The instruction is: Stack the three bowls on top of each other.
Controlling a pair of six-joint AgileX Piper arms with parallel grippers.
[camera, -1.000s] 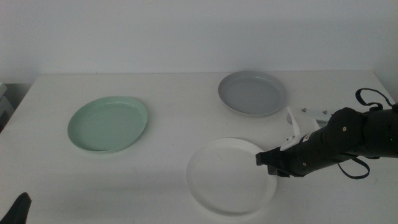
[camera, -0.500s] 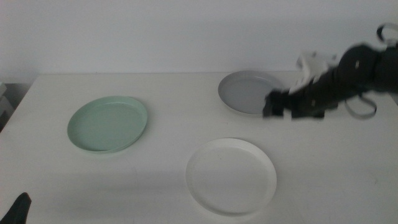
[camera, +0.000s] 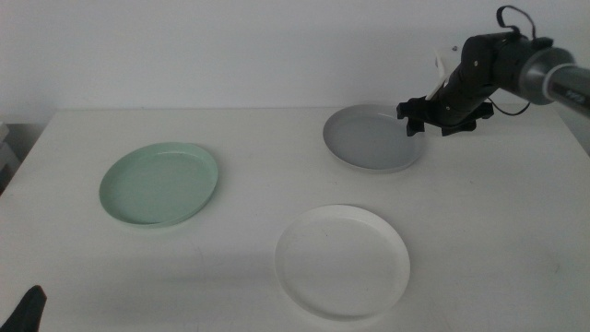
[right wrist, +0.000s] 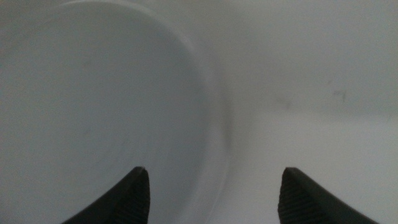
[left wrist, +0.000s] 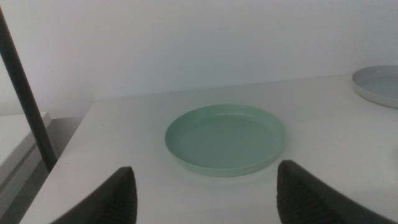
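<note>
Above the grey bowl's (camera: 374, 137) far right rim hovers the right gripper (camera: 417, 114), jaws apart. Left of it lies the green bowl (camera: 160, 183), the white bowl (camera: 343, 261) nearer the camera.

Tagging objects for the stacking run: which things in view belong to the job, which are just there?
Job:
- grey bowl, right gripper open above its rim
- white bowl, nearest the camera
- mint green bowl, in front of the open left gripper, which waits

Just there:
- table
- dark pole beside the table
</note>
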